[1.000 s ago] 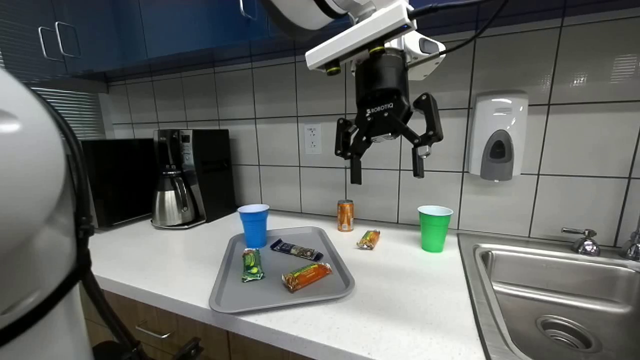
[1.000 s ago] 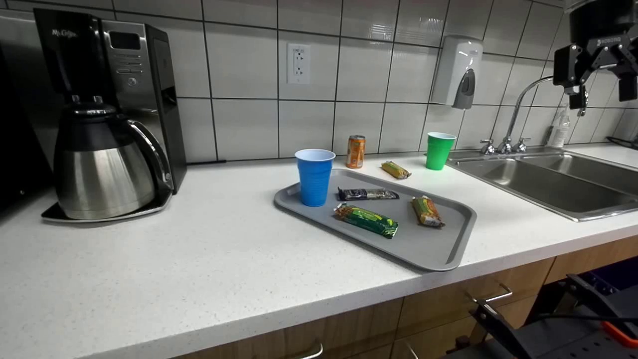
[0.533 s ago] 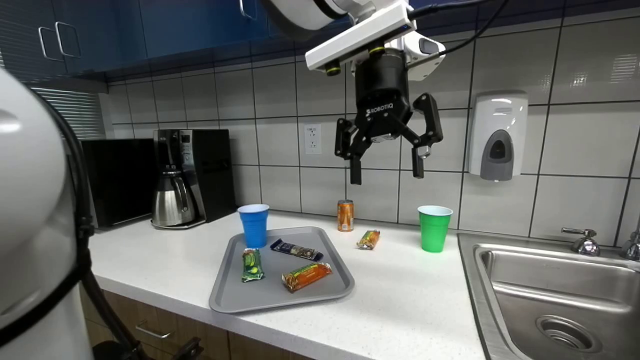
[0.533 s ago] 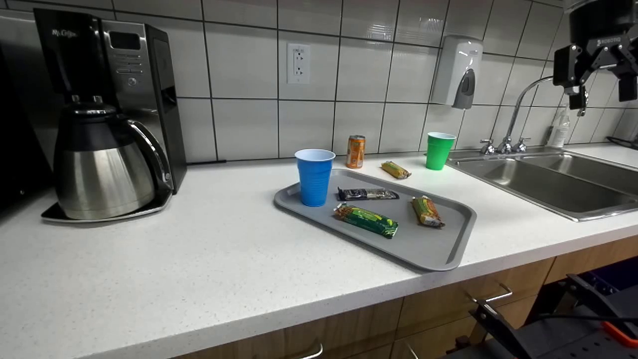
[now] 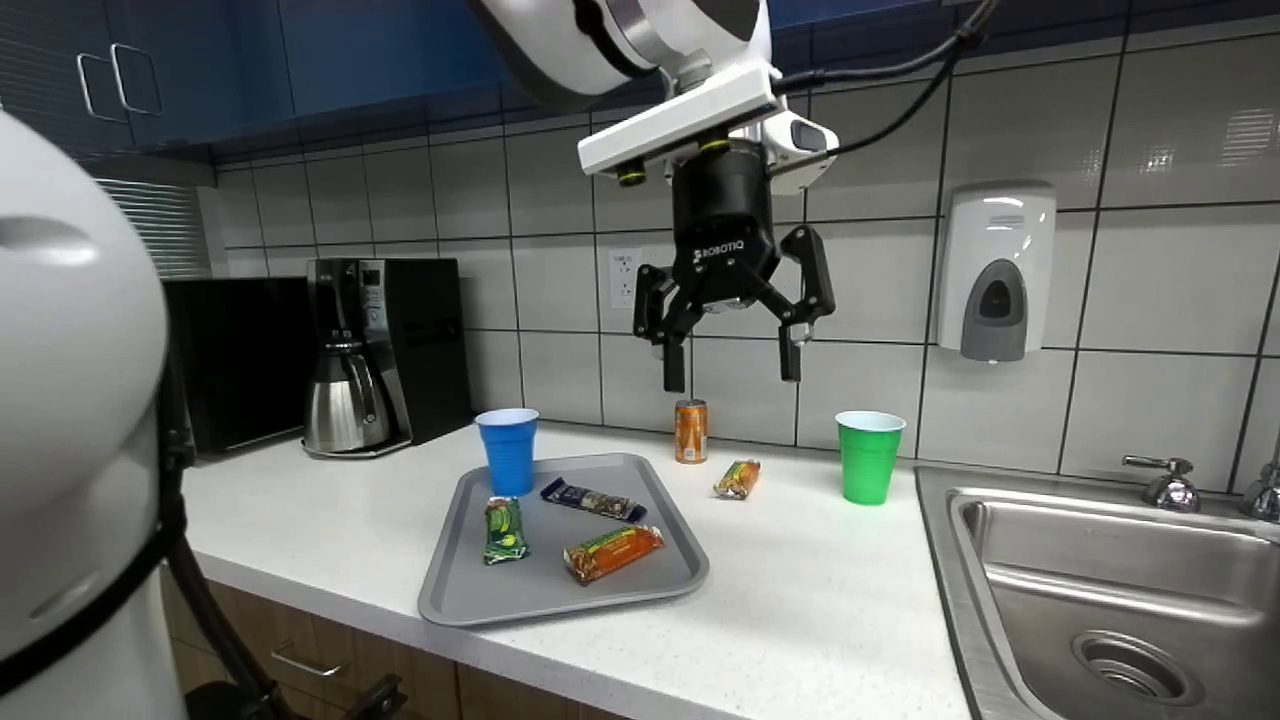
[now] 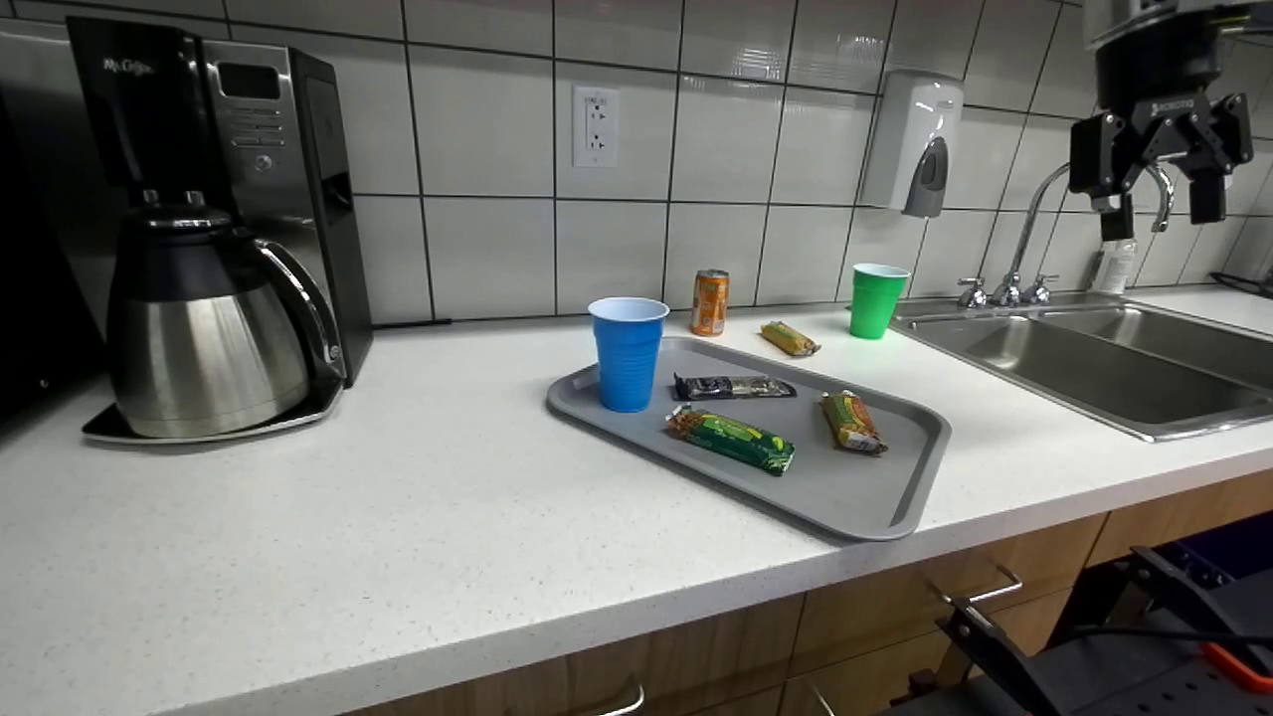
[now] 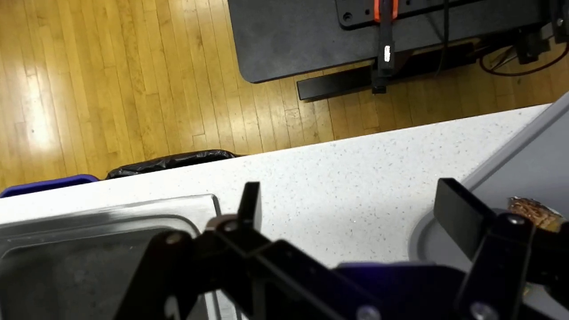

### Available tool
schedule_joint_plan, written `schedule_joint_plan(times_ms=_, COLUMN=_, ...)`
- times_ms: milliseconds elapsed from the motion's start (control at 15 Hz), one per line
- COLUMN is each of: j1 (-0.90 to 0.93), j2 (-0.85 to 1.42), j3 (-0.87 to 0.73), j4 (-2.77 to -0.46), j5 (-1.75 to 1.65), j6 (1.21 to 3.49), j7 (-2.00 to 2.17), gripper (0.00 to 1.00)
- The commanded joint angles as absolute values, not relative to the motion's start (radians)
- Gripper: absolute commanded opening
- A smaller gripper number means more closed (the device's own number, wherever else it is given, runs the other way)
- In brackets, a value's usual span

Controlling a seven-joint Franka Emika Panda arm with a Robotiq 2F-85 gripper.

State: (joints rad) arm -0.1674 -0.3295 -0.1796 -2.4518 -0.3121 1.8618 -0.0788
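Observation:
My gripper (image 5: 732,380) hangs open above the counter, its fingers (image 7: 462,213) wide apart with nothing between them. It touches nothing. In both exterior views a grey tray (image 5: 520,592) carries a blue cup (image 5: 508,455), a green-wrapped bar (image 5: 505,530), a dark-wrapped bar (image 5: 594,499) and an orange-wrapped bar (image 5: 613,553). Behind the tray stand an orange can (image 6: 710,302) and an upright green cup (image 6: 877,301), with a smaller wrapped bar (image 6: 790,338) lying between them. In the wrist view, speckled counter shows between the fingers, and the tray's corner is partly hidden by one finger.
A metal sink (image 5: 945,560) is set into the counter beyond the green cup. A coffee maker with a steel carafe (image 6: 204,338) stands at the opposite end. On the tiled wall are a soap dispenser (image 5: 998,270) and an outlet (image 6: 596,126). Blue cabinets (image 5: 400,60) hang overhead.
In both exterior views the gripper has shifted left and slightly downward over the last half second, staying open. The tray, cups, can and bars have not moved.

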Motion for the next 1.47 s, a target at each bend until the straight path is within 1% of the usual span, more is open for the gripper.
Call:
schedule_joint_plan(times_ms=0, j1=-0.140, j2=-0.339, j3=-0.165, j4=-2.495, j5=-0.296, j6=1.918, j7=-0.114, gripper=1.00)
schedule_joint_plan(times_ms=800, j1=-0.057, j2=-0.330, j3=-0.124, j4=-2.587, j5=-0.203, j6=2.168, j7=-0.123, gripper=1.00)
schedule_joint_plan(times_ms=1400, j1=0.017, j2=-0.275, j3=-0.080, j4=-2.586, j5=-0.095, j6=2.251, j7=-0.179, gripper=1.00)
